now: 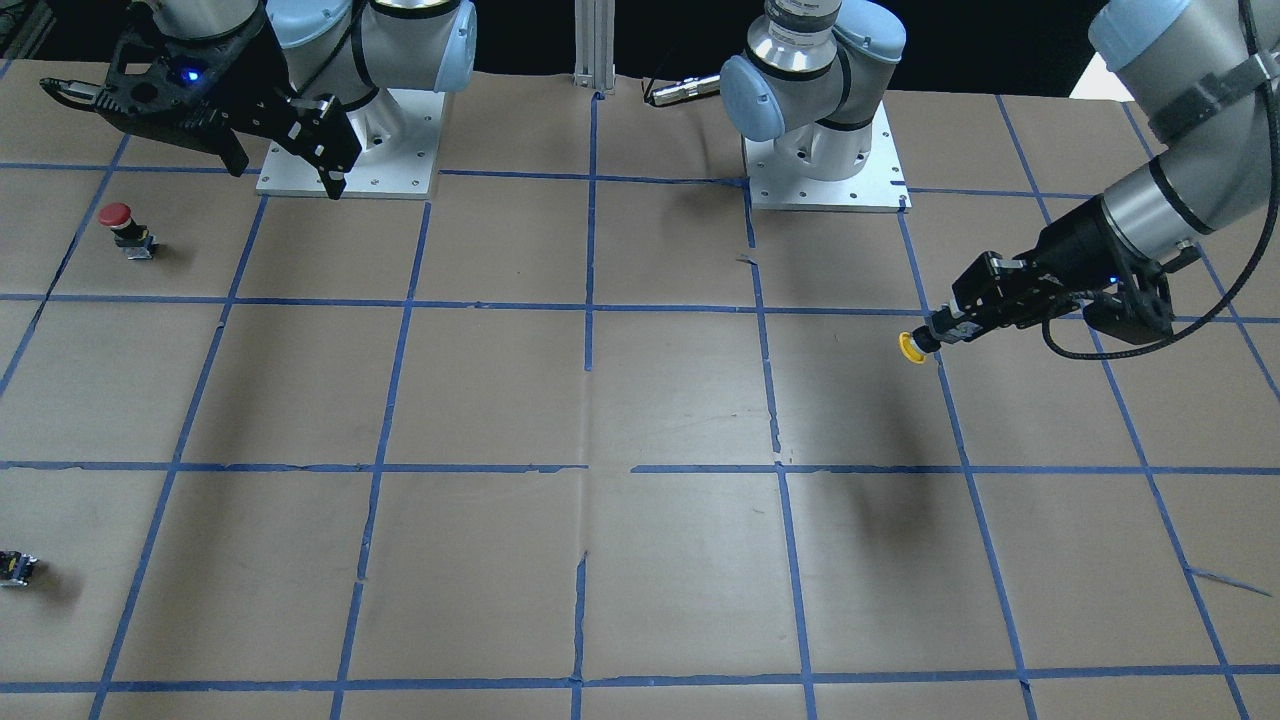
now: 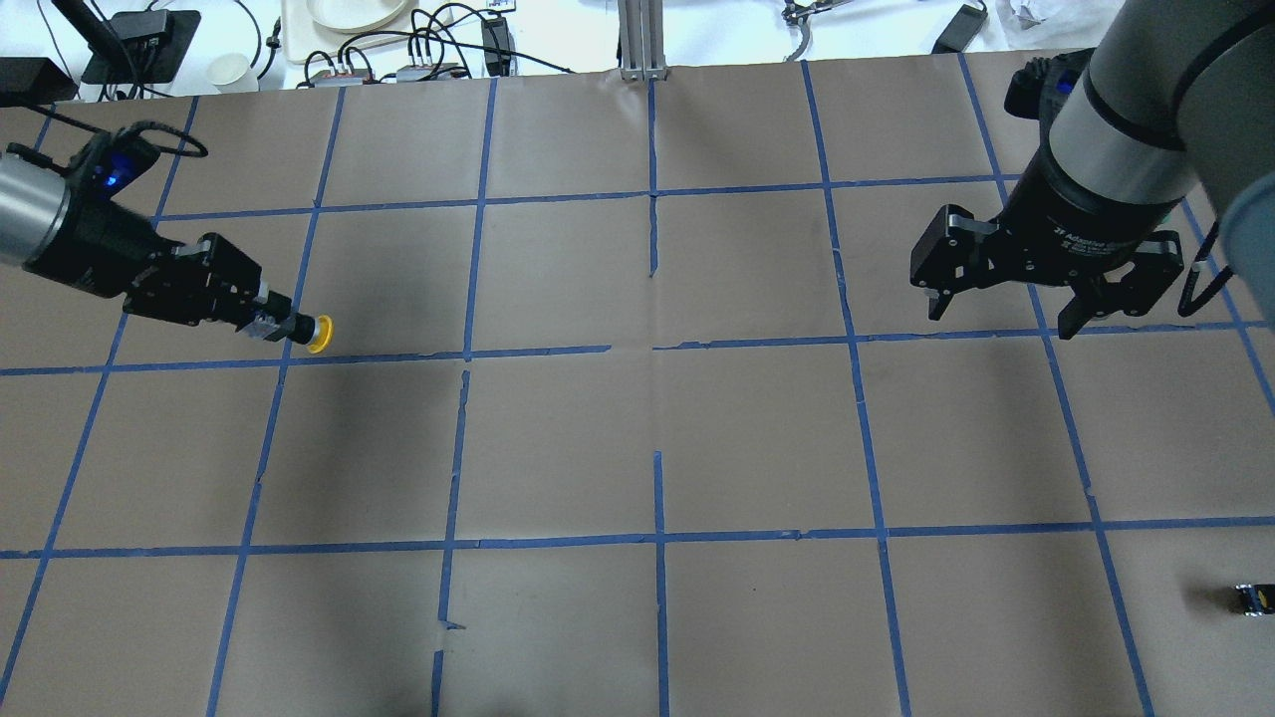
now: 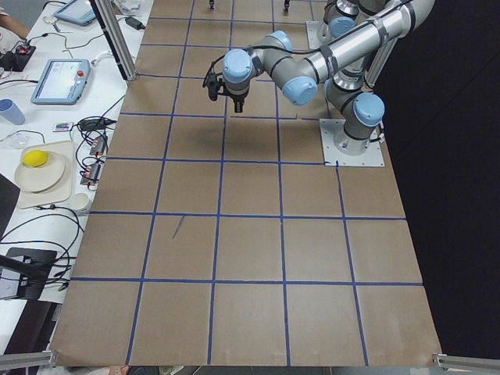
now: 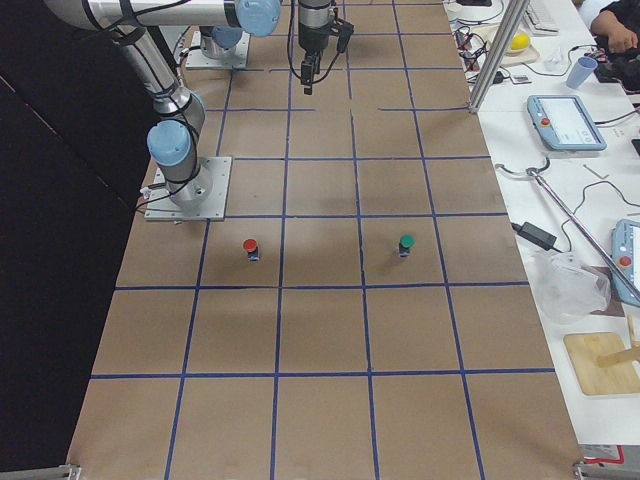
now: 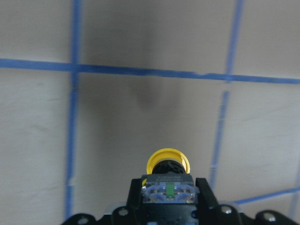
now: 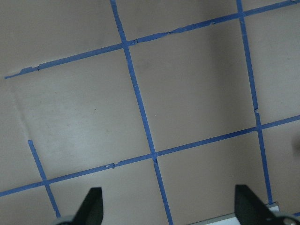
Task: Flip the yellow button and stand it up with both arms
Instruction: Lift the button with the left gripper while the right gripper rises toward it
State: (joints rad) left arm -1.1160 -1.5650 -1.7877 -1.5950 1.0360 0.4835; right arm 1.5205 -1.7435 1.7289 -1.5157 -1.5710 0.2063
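Note:
The yellow button (image 2: 318,334) has a round yellow cap on a black and grey body. My left gripper (image 2: 277,325) is shut on its body and holds it tilted above the table, cap pointing down and toward the table's middle. It also shows in the front view (image 1: 911,346) and in the left wrist view (image 5: 168,162), where the black fingers (image 5: 204,193) flank the switch body. My right gripper (image 2: 1001,317) is open and empty, high over the far right of the table. It also shows in the front view (image 1: 288,175).
A red-capped button (image 1: 118,222) stands near the right arm's base plate (image 1: 400,170). A small dark switch piece (image 2: 1252,597) lies by the table's right edge. A green-capped button (image 4: 405,243) shows in the exterior right view. Blue tape lines grid the brown table.

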